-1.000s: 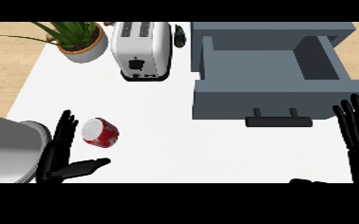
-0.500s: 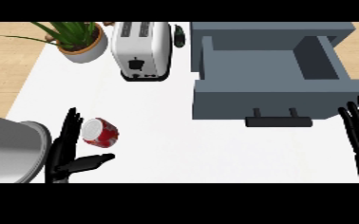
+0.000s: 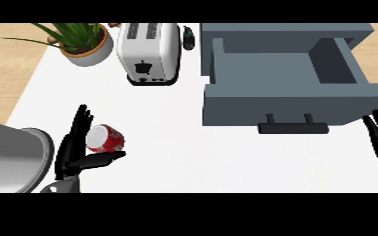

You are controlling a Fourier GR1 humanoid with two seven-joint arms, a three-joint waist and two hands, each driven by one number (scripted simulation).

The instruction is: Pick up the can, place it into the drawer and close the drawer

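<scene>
The red can [image 3: 107,138] with a pale end stands upright on the white counter [image 3: 177,155], at the lower left. My left hand [image 3: 72,150] stands right beside it on its left, with straight fingers along the can and the thumb reaching in front of it. The grey drawer [image 3: 284,102] stands pulled open at the upper right, its inside bare, with a dark handle [image 3: 293,128] on the front. Only thin fingers of my right hand [image 3: 370,131] show at the right edge, below the drawer's front corner.
A white toaster [image 3: 151,52] stands at the back, with a dark object [image 3: 188,37] to its right. A potted plant [image 3: 83,45] sits at the back left. A large round grey metal shape [image 3: 18,157] fills the lower left, beside my left hand.
My left hand has closed in on the can, its thumb now in front of it. My right hand has slid right, almost out of view.
</scene>
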